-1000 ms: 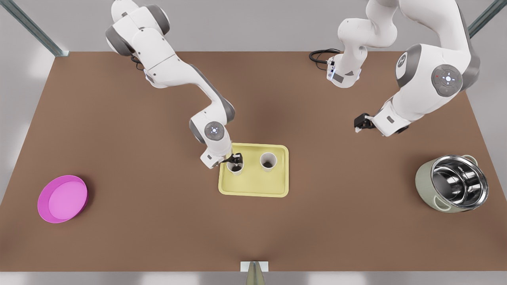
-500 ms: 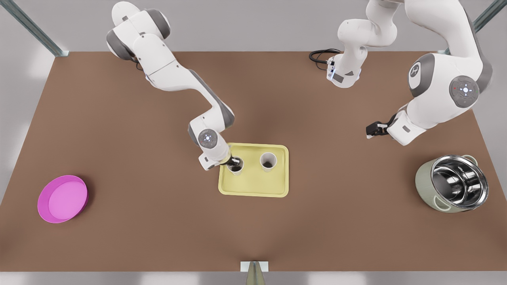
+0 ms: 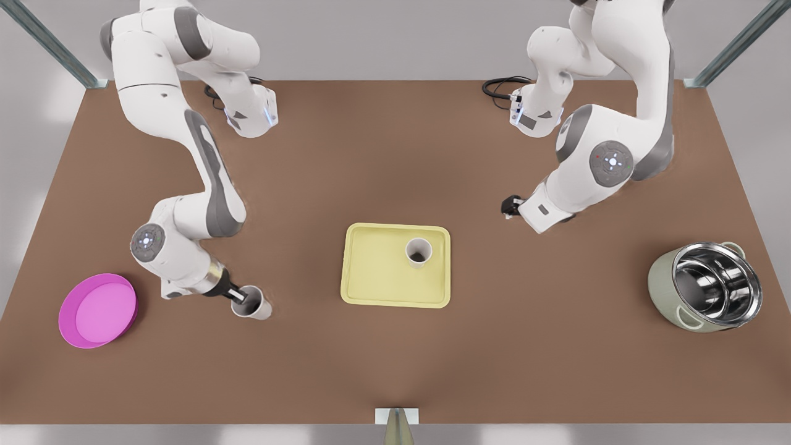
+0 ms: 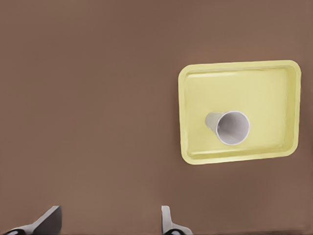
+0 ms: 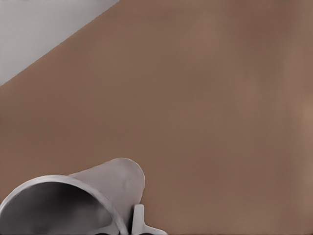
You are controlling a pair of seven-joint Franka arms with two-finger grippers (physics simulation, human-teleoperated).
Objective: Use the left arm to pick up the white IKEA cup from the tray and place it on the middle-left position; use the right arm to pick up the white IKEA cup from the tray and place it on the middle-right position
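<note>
**One cup in the right gripper out over the table, one cup in the tray**

The right gripper (image 3: 241, 299) is closed on the rim of a white tapered cup (image 3: 252, 307). In the right wrist view one finger (image 5: 139, 219) presses the outside of the wall beside the cup's dark mouth (image 5: 93, 198). This held cup leans, with its mouth turned toward the gripper. Whether its base touches the surface cannot be told. It sits over the plain brown tabletop (image 3: 395, 154) on the front view's left, between the round magenta dish (image 3: 97, 309) and the pale yellow rectangular tray (image 3: 371, 272). It is nearer the tray but well clear of the tray's rim.

The left gripper (image 3: 509, 207) hangs above bare table on the front view's right, beyond the tray's far corner. Its jaws are spread wide with nothing between them. In the left wrist view the two dark fingertips (image 4: 49, 221) stand far apart over brown surface.

A second white tapered cup (image 3: 419, 251) stands upright in the tray, in the half toward the front view's right and close to the far rim. This tray cup (image 4: 232, 128) also shows from above in the left wrist view, inside the tray's (image 4: 274, 88) low rim. The rest of the tray floor is bare.

A sage-green cooking pot with a shiny steel interior (image 3: 704, 287) stands upright near the table's edge on the front view's right.
</note>
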